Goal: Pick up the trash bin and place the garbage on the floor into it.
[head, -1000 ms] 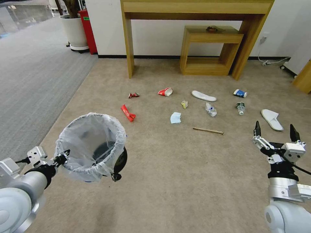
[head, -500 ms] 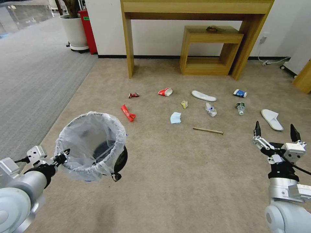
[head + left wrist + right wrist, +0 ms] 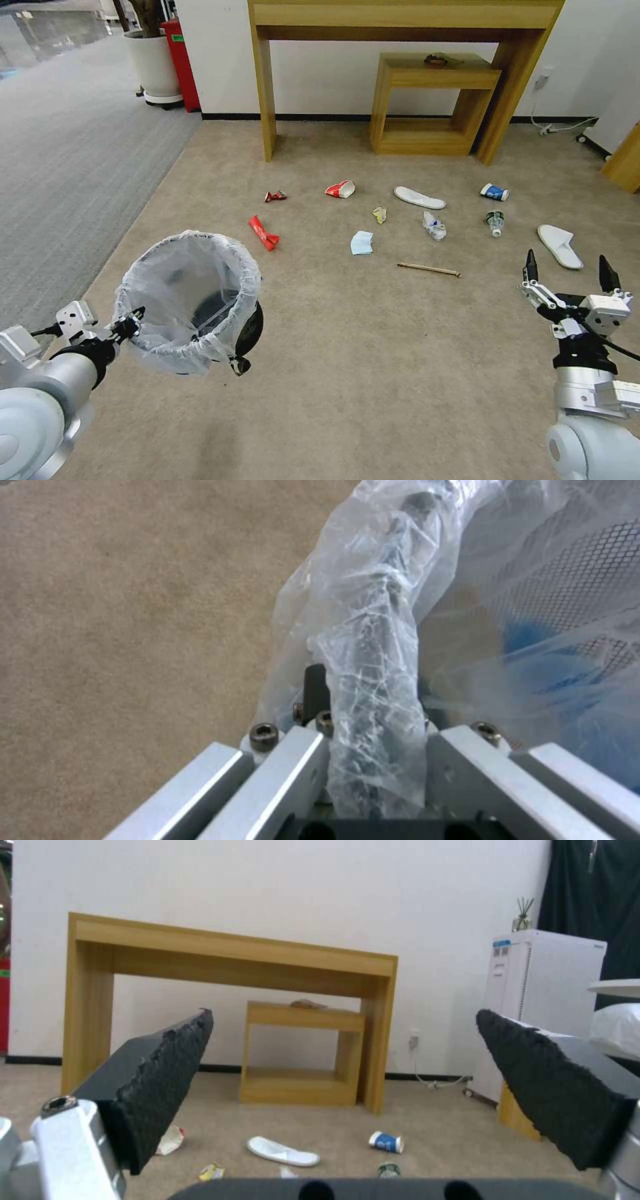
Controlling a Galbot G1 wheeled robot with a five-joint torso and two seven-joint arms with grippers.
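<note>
Black trash bin (image 3: 248, 328), crinkly translucent liner

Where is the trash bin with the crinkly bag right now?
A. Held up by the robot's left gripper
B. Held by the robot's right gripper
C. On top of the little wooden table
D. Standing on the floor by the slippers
A: the left gripper is clamped on the bagged rim of the trash bin, holding it above the floor, while the right gripper hangs open and empty.
</note>
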